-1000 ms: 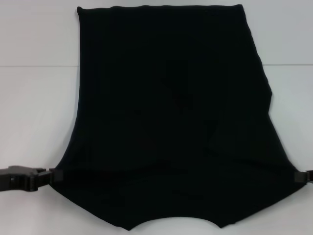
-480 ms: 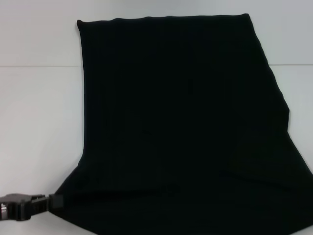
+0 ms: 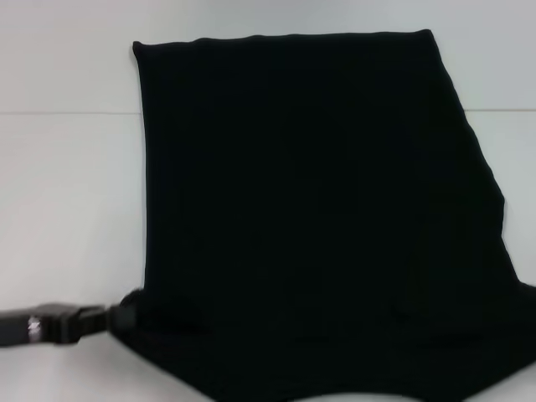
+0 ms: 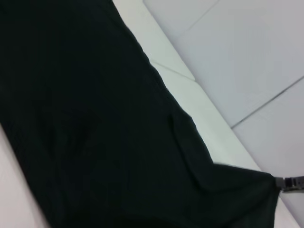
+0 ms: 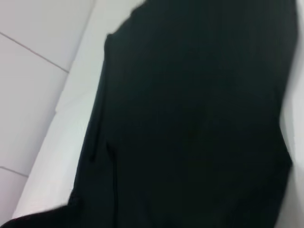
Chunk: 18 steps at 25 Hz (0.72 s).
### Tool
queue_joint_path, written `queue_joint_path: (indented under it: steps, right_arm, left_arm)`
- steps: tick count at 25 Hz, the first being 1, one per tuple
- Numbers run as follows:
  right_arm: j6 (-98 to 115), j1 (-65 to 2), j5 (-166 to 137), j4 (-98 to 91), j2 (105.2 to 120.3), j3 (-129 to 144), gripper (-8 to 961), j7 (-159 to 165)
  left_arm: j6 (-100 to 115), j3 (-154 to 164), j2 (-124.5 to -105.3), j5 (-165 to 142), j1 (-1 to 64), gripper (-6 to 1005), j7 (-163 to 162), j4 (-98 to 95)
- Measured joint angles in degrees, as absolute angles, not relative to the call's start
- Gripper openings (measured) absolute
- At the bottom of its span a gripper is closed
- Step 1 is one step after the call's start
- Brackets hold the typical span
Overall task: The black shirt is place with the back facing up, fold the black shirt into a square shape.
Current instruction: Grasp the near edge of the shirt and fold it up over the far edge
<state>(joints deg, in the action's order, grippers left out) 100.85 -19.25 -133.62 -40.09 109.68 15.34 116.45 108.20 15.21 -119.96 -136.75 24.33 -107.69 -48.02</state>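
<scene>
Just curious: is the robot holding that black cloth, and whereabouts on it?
Yes. The left gripper pinches the black shirt at its near left corner. The right gripper grips the opposite near corner.

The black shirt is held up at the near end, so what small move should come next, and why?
Probably carry the lifted near end forward over the far half, then lower it. The left tool grips the black shirt at its near left corner, and the other corner runs toward the right tool, seen in the left wrist view. The far hem lies flat on the table, so the fold looks unfinished.
</scene>
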Motion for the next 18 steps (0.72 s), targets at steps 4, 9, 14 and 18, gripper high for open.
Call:
queue_joint_path:
  steps: [4, 9, 14, 18]
  right_arm:
    - [97.64, -23.89, -133.34, -39.29, 109.20, 14.35, 56, 115.80]
    - [91.87, -30.35, -133.27, -35.74, 108.14, 14.18, 56, 115.37]
    - [84.37, -36.77, -133.24, -33.63, 107.76, 14.41, 56, 116.24]
    - [75.96, -41.87, -133.40, -31.21, 107.58, 15.66, 56, 116.55]
  left_arm:
    - [100.89, 15.13, -117.54, -135.75, 30.48, 63, -108.13, -40.81]
    - [88.80, 15.07, -114.98, -132.82, 37.35, 63, -108.31, -32.92]
    - [76.97, 15.24, -114.87, -129.81, 43.26, 63, -108.36, -29.69]
    - [68.69, 15.64, -115.20, -128.64, 46.54, 63, -107.92, -28.28]
